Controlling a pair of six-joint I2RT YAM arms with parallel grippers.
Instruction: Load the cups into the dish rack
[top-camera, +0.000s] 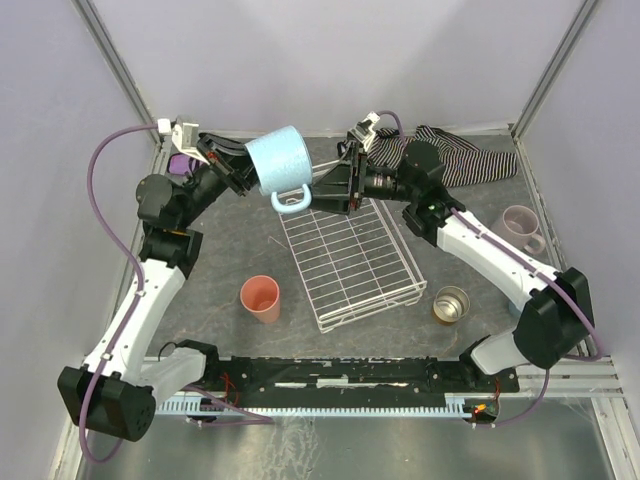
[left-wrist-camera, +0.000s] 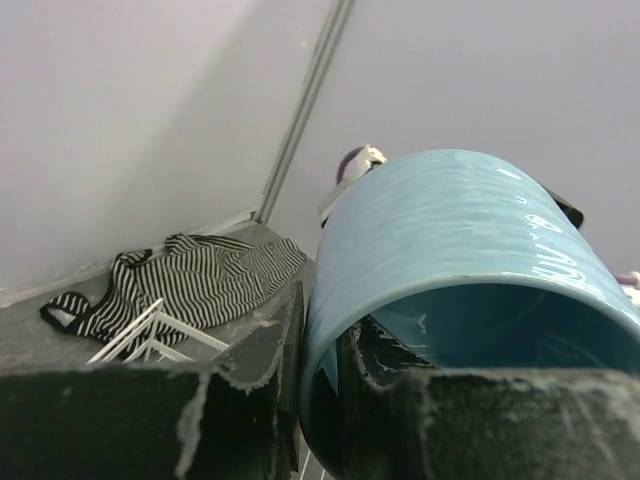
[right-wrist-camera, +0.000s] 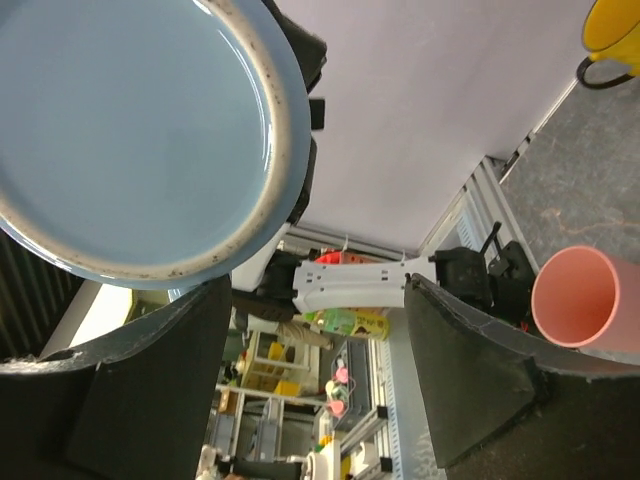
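No cup is in the dish rack (top-camera: 350, 262) yet. The left end effector (top-camera: 247, 173) clamps the light blue mug (top-camera: 280, 163) by its rim, aloft by the rack's far corner; the right end effector (top-camera: 322, 190) gapes beside it.

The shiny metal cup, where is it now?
In the top view the metal cup stands on the right, just off the near right corner of the dish rack, pale pink mug farther back.

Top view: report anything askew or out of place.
The dish rack sits rotated, its sides at an angle to the edges of the table. The striped cloth lies crumpled at the far right corner. The light blue mug is tipped on its side, but only because the left gripper holds it aloft.
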